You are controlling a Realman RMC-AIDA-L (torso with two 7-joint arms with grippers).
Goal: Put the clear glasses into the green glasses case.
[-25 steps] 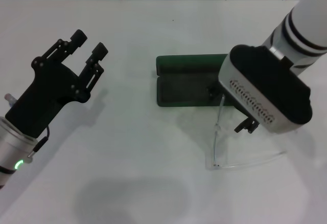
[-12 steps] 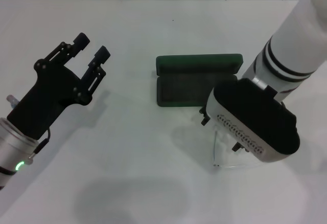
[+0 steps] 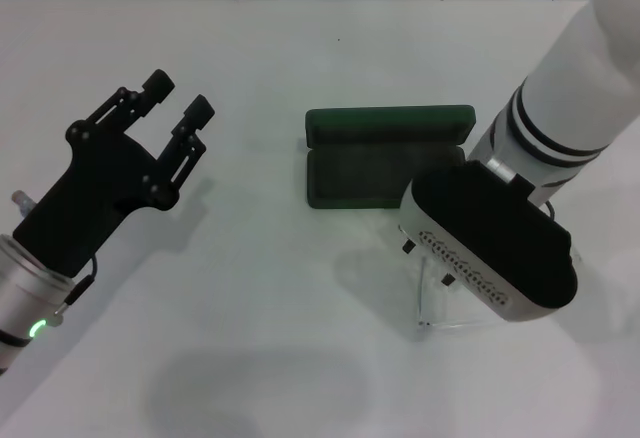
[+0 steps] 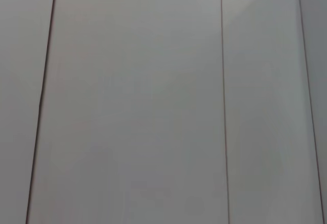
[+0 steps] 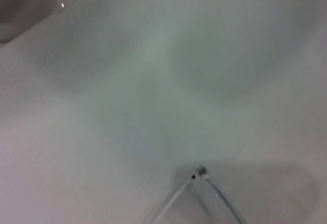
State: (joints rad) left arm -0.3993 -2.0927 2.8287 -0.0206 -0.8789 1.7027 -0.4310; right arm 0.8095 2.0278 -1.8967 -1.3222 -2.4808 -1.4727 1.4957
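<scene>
At the left of the head view the left gripper (image 3: 178, 96) hangs idle above the white worktop (image 3: 260, 288), jaws spread and empty. The green glasses case (image 3: 385, 156) lies open at centre. At lower right the right gripper (image 3: 432, 263) sits over the clear glasses (image 3: 432, 310); its jaws are part open and closing.

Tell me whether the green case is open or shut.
Open. The green glasses case lies flat on the table with its lid folded back, dark lining exposed and nothing inside it.

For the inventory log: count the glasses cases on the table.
1. The dark green rectangular hinged glasses case lies open at the table's centre, beside the right gripper. None seems hidden.
</scene>
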